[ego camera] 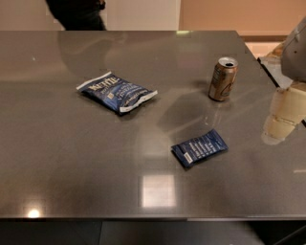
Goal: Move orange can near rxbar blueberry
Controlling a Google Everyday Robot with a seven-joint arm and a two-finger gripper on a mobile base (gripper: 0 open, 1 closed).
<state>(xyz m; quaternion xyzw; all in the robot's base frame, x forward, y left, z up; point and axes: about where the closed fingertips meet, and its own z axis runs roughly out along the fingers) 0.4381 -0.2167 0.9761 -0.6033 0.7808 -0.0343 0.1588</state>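
The orange can point(223, 79) stands upright on the grey table point(71, 158), right of centre and toward the back, with its silver top and opening showing. The rxbar blueberry point(199, 148), a small flat dark-blue wrapper with white lettering, lies nearer the front, below and a little left of the can. My gripper point(282, 119) hangs at the right edge of the view, right of the can and the bar and apart from both, with nothing in it.
A larger puffy blue-and-white chip bag point(116, 92) lies left of centre. A person in dark clothes point(76, 13) stands behind the table's far edge. The table's right edge runs close to my arm point(295, 52).
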